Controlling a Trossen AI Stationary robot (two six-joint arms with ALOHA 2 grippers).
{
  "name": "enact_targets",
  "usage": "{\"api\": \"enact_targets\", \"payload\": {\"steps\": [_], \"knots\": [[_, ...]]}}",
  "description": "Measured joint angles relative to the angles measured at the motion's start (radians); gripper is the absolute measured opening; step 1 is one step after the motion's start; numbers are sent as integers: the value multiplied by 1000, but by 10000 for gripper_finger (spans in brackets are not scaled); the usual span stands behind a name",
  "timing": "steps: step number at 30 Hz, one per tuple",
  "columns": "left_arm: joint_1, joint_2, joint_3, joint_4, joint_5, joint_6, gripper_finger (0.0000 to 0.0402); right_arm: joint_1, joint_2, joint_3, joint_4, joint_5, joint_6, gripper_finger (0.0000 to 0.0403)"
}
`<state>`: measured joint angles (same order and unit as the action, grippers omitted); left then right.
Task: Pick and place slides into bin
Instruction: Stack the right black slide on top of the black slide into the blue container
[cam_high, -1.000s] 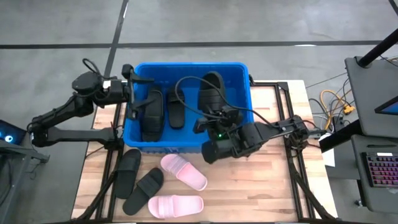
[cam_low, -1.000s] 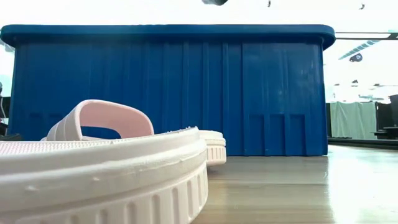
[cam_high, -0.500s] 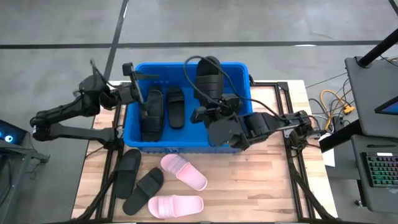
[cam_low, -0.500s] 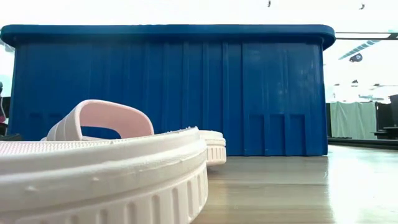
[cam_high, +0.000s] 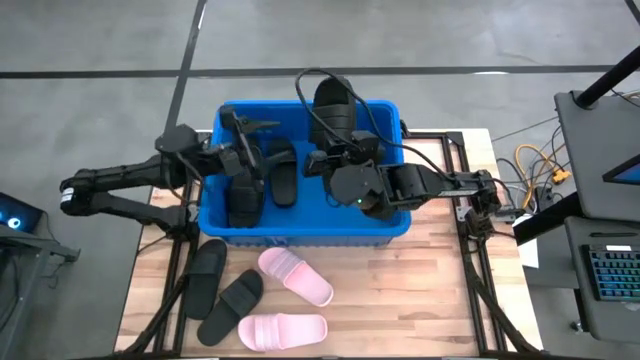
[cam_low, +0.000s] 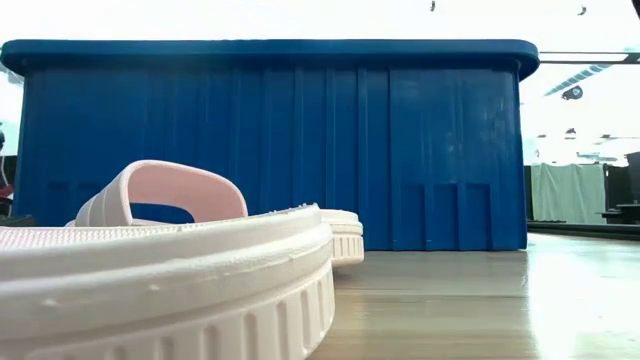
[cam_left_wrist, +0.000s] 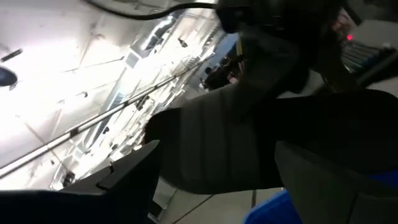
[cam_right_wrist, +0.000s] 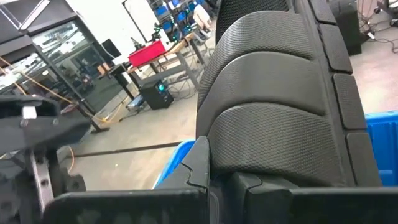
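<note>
Right gripper (cam_high: 335, 150) clamped on black slide (cam_high: 335, 108), raised above bin's (cam_high: 300, 232) far rim, presumably for release inside. Left gripper (cam_high: 248, 140) spread apart above binned slides (cam_high: 258, 180). Four slides (cam_high: 262, 295) remaining on table (cam_high: 400, 300).

Bin (cam_high: 214, 215): glossy blue plastic, ribbed walls. Table (cam_high: 420, 300): pale wood planks, smooth. Black slide (cam_right_wrist: 280, 124): matt, finely textured rubbery strap. Pink slide (cam_low: 170, 290): matt foam, ridged edge.

A wooden table (cam_high: 400, 310) is filling the lower centre, carrying the blue bin (cam_high: 300, 228) above two black slides (cam_high: 220, 290) and two pink slides (cam_high: 290, 300) lying lower left.
</note>
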<state>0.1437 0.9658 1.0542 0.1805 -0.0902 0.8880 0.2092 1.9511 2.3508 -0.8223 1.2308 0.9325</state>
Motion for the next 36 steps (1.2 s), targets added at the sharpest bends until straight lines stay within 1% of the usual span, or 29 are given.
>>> {"api": "enact_targets", "payload": {"steps": [3,7,11,14,17,18,20,24,27,29,33,36], "knots": [[-19,21,0,12,-11,47,297,-11,0,0,7,0,-2,9],[-21,64,0,54,-86,132,297,-23,-1,0,42,-4,-26,9],[-33,99,-1,60,-108,203,297,-32,-1,0,88,-8,-74,9],[-38,124,-1,138,-160,196,297,-35,-1,0,120,-35,-119,9],[-46,149,-1,236,-215,194,297,-38,-1,0,127,-51,-122,9],[-48,157,-1,264,-223,194,297,-38,-1,0,126,-53,-122,9],[-49,168,-1,270,-229,202,297,-39,-1,0,126,-53,-122,9],[-69,193,-1,255,-233,267,297,-40,-1,0,126,-52,-122,9],[-85,213,-1,278,-243,323,297,-40,-1,0,126,-52,-122,9],[-89,237,-1,331,-299,341,297,-40,-1,0,127,-53,-122,9],[-89,290,-1,487,-458,392,297,-40,-1,0,131,-64,-122,9],[-91,314,-1,528,-488,456,297,-41,-2,0,135,-86,-122,9]]}}
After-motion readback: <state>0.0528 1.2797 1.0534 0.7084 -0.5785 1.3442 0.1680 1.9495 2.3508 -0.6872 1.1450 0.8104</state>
